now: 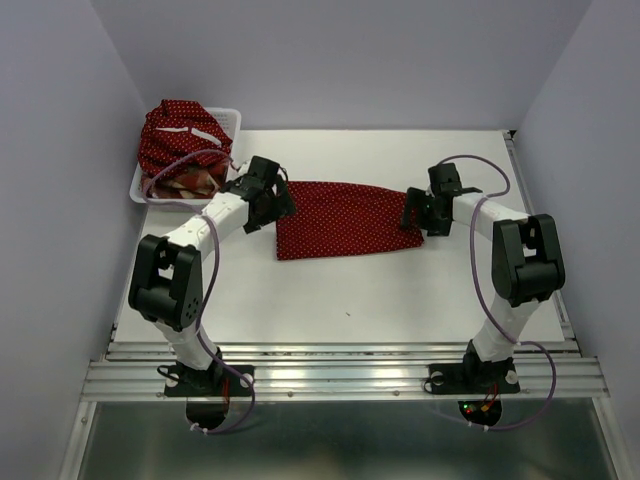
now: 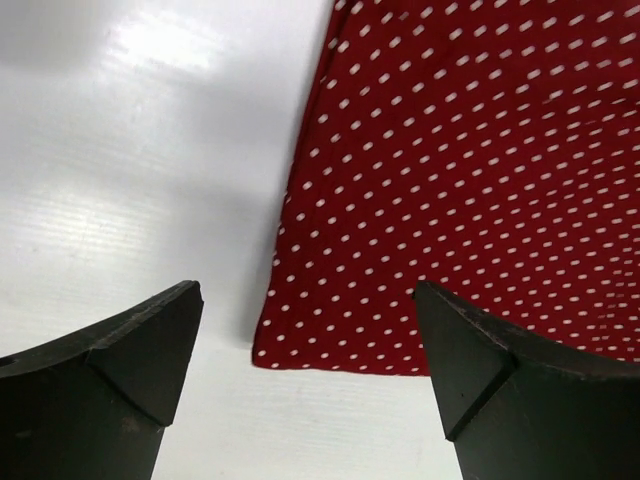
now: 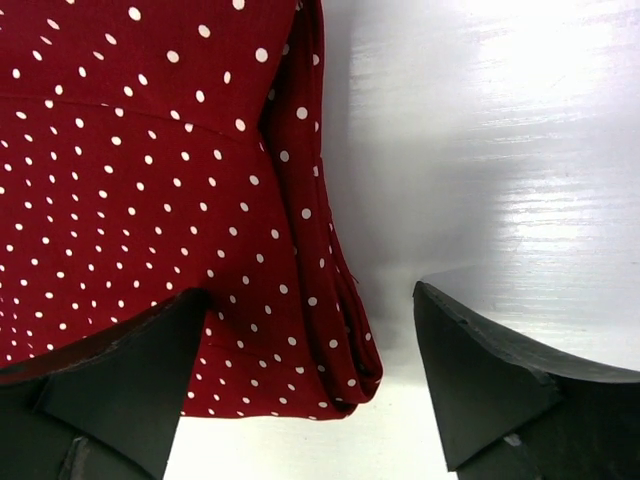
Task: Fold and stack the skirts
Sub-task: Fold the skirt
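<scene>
A dark red polka-dot skirt lies flat on the white table, between the two arms. My left gripper is open at the skirt's left edge; in the left wrist view the skirt's corner lies below the open fingers, flat on the table. My right gripper is open at the skirt's right end; the right wrist view shows its folded waistband corner between the fingers. A second polka-dot skirt and a plaid skirt sit heaped in the basket.
A white plastic mesh basket stands at the table's back left corner, close to the left arm. Grey walls enclose the table on three sides. A metal rail runs along the near edge.
</scene>
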